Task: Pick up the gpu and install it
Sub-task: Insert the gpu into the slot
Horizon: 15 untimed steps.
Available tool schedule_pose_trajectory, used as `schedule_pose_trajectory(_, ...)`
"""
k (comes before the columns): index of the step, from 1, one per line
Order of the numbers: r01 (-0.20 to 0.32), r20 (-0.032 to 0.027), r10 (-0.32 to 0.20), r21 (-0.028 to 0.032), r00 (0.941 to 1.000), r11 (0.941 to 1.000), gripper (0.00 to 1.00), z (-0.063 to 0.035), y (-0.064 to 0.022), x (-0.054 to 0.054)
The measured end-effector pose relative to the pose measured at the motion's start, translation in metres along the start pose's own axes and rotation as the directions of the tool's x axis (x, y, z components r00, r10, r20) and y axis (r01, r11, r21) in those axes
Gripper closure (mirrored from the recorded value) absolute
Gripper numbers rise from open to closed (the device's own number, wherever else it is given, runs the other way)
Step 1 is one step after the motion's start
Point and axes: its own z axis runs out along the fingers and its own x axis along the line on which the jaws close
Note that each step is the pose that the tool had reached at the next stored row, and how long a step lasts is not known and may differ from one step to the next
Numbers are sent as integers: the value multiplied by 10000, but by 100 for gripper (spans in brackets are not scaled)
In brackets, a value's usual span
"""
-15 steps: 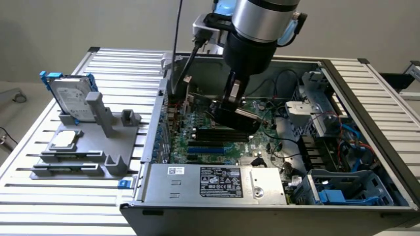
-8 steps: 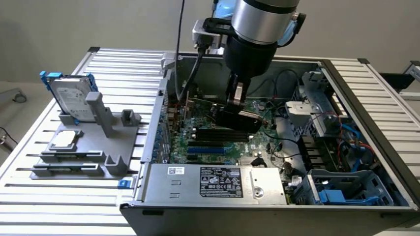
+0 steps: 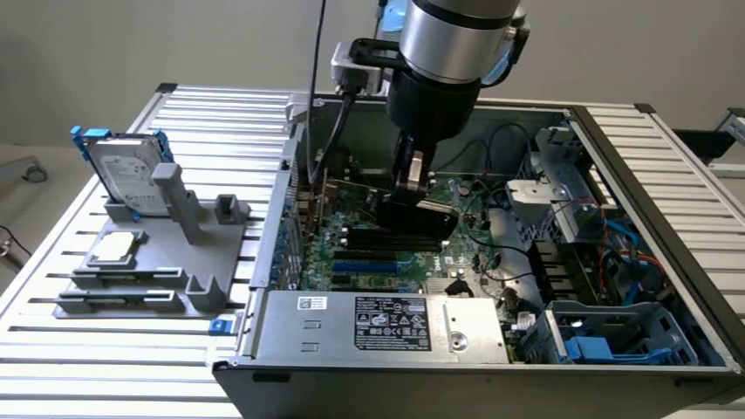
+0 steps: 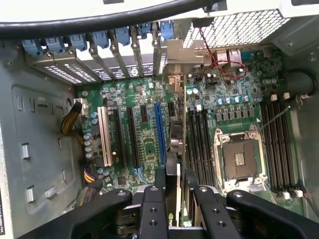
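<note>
The gripper [image 3: 409, 195] is down inside the computer case [image 3: 466, 393], its jaws opening around the gpu [image 4: 177, 144]. The card stands on edge over the motherboard [image 4: 144, 144] slots, apparently not fully seated

The gpu [image 4: 175, 139] stands on edge between the fingers of the gripper [image 4: 175, 174], inside the computer case [image 3: 605, 140], over the motherboard [image 4: 144, 144]. Card slots [image 4: 130, 137] lie to one side of the gripper, the processor socket [image 4: 239, 159] to the other. Outside the case, well off to the exterior view's left, a hard drive [image 3: 122, 175] stands on a fixture [image 3: 174, 262]
</note>
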Motion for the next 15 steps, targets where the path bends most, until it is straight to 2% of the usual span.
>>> schedule_pose_trajectory(5,509,-119,-509,-1,9986,9987,74,6,-1,1)
schedule_pose_trajectory(6,622,-137,-622,28,9980,9981,74,9,0,1)
schedule_pose_trajectory(9,800,-177,-796,280,9967,9964,74,18,3,2)
schedule_pose_trajectory(12,936,-206,-926,560,9955,9940,74,27,11,3)
schedule_pose_trajectory(15,1045,-217,-1031,794,9944,9914,74,46,31,6)
